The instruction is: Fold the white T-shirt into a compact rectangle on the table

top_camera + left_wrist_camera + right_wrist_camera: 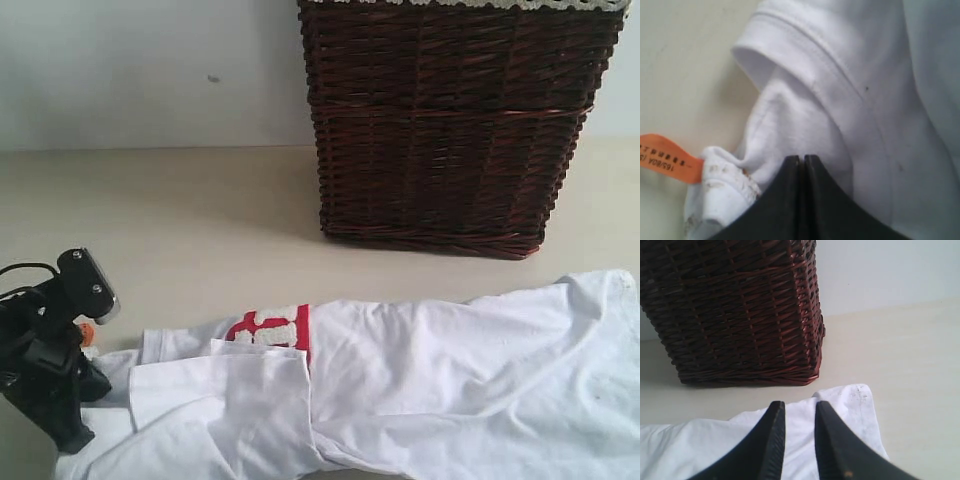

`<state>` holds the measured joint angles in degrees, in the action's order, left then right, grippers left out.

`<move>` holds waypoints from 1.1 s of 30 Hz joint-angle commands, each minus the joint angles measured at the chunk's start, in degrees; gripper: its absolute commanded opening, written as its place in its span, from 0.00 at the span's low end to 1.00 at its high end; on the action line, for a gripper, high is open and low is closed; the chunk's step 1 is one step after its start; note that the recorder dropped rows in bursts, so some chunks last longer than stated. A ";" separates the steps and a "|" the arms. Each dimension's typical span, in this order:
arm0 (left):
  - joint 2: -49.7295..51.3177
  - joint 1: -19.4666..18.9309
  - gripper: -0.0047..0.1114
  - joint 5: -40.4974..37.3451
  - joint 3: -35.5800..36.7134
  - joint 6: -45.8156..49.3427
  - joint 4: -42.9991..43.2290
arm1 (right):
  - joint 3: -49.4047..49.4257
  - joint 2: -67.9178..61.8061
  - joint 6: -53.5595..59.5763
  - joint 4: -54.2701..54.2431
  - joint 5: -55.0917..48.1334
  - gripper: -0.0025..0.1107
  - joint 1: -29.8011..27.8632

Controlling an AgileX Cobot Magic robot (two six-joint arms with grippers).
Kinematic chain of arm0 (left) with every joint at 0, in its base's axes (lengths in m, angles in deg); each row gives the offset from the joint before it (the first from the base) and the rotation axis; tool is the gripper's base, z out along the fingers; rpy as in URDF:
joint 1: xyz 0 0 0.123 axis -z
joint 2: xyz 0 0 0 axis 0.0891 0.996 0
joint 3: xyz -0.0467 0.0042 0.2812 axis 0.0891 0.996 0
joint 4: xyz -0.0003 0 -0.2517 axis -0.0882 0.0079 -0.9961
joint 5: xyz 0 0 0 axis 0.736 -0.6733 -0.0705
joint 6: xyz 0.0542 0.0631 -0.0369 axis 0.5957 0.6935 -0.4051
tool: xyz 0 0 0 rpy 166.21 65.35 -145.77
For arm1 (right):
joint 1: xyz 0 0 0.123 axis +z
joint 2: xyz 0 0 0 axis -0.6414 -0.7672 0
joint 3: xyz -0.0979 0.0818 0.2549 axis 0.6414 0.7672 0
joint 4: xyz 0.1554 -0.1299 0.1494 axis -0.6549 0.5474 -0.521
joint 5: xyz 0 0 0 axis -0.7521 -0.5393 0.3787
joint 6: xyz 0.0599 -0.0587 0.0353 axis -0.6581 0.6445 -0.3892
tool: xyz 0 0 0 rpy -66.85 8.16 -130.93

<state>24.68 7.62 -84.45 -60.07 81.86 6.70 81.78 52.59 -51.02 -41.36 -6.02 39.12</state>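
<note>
The white T-shirt point(450, 370) lies crumpled along the front of the table point(180, 210), with its red-outlined letters point(270, 328) showing at a fold. At the shirt's left end my left gripper point(98, 386) point(801, 159) has its jaws pressed together, and cloth point(840, 75) bunches toward the tips beside the small orange tag point(665, 157). My right gripper point(799, 405) is out of the exterior view. Its fingers stand apart over a corner of the shirt point(852, 402), and white cloth shows in the gap.
A tall dark brown wicker basket point(450, 120) point(740, 305) stands on the table behind the shirt, toward the right. A pale wall point(150, 70) closes the back. Bare tabletop lies between the shirt and the wall at the left.
</note>
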 commanded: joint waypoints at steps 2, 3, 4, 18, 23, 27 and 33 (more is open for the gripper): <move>0.10 -0.23 0.10 4.48 0.25 -1.28 0.67 | 0.26 0.31 0.06 -0.03 0.30 0.21 0.11; -0.05 -0.23 0.10 5.81 -0.19 -1.93 0.48 | 0.26 0.31 0.06 -0.03 0.30 0.21 0.11; -0.65 -0.23 0.10 7.13 -0.95 -3.09 0.23 | 0.26 0.31 0.06 -0.03 0.30 0.21 0.11; -11.66 -0.23 0.10 -25.59 -6.93 -8.86 0.84 | 0.26 0.31 0.06 -0.03 0.30 0.21 0.11; -11.45 -0.23 0.10 -23.43 -1.78 -9.19 0.41 | 0.26 0.31 0.06 -0.03 0.30 0.21 0.11; -11.36 -0.23 0.10 -19.79 1.31 -9.19 0.51 | 0.26 0.31 0.06 -0.03 0.30 0.21 0.11; -11.36 -0.23 0.10 -19.66 2.09 -9.19 0.86 | 0.26 0.31 0.06 -0.03 0.30 0.21 0.11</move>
<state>13.42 7.52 -104.54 -58.26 73.06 7.53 81.78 52.59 -51.02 -41.36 -6.02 39.12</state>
